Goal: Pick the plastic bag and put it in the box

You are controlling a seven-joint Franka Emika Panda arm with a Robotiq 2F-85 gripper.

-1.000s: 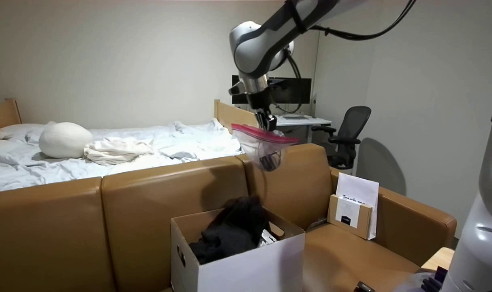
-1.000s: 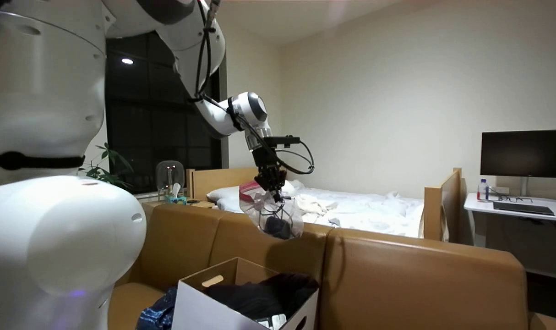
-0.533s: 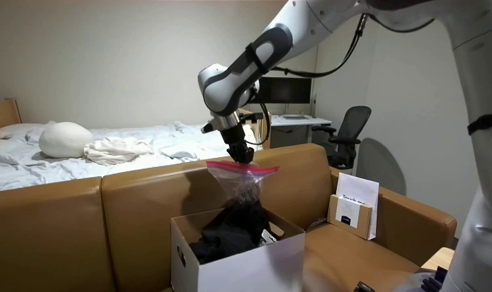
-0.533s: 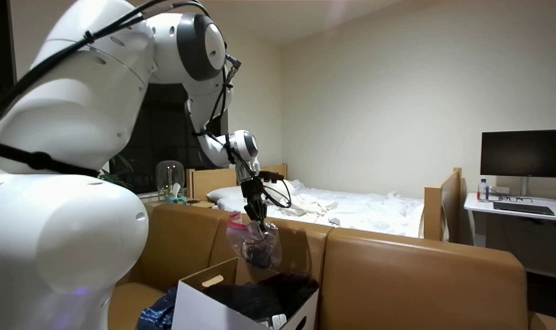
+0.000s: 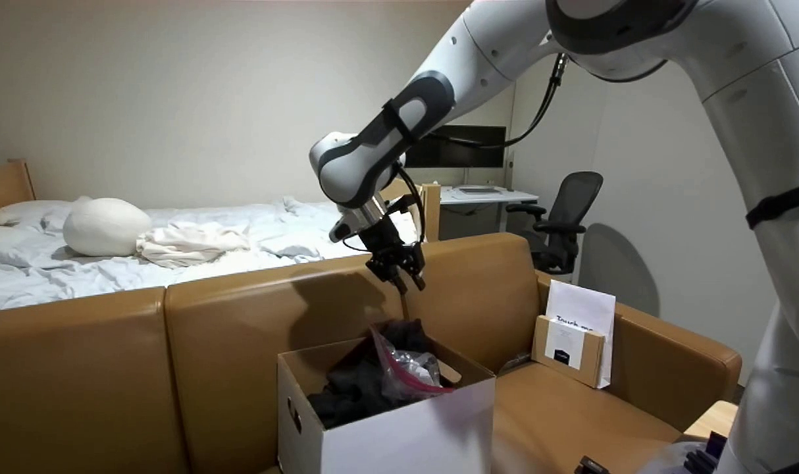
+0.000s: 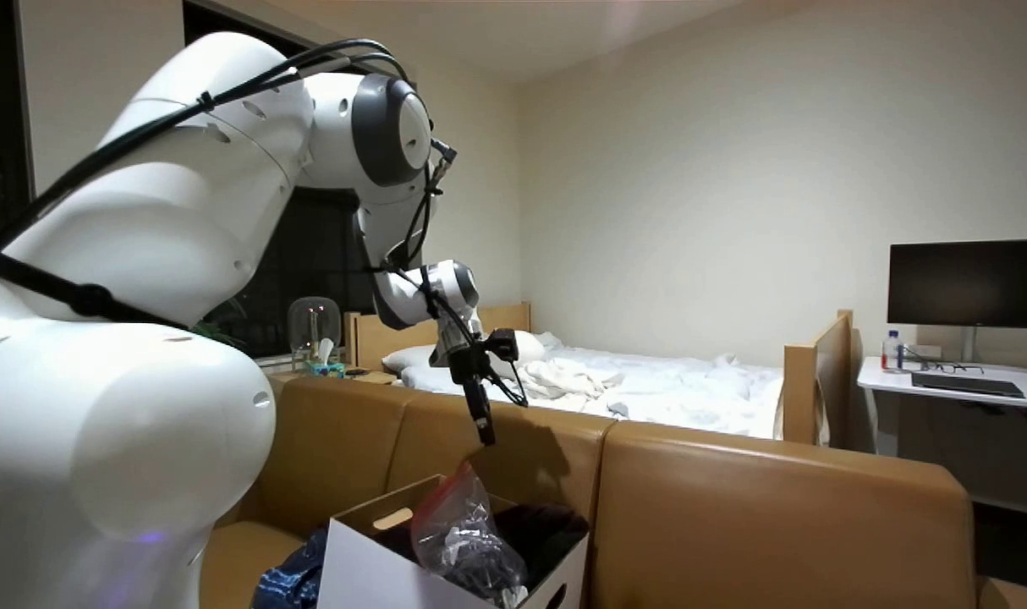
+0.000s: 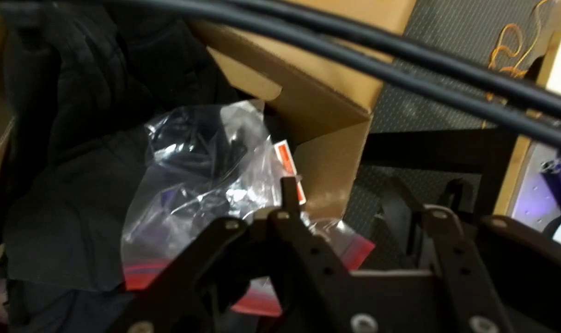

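Observation:
The clear plastic bag with a red zip edge (image 5: pixel 416 374) lies tilted in the box (image 5: pixel 406 438), on top of dark cloth (image 5: pixel 350 390). The bag (image 6: pixel 467 541) leans up against the box (image 6: pixel 378 575) wall in an exterior view, with dark contents low in it. In the wrist view a red corner of the bag (image 7: pixel 206 185) reaches over the edge of the box (image 7: pixel 329 171). My gripper (image 5: pixel 411 288) is open and empty above the box, apart from the bag. In the wrist view the fingers of the gripper (image 7: pixel 340 185) stand wide apart, partly covering the bag.
The brown sofa (image 5: pixel 287 296) backrest rises behind the box. A small cardboard parcel (image 5: pixel 567 352) with a white paper leans on the sofa's arm. Blue patterned cloth (image 6: pixel 292 575) lies beside the box. A bed (image 6: pixel 666 381) stands behind the sofa. Cables cross the wrist view.
The gripper came down over the box with the bag hanging from it, then opened and let go. The bag dropped into the box and tipped over.

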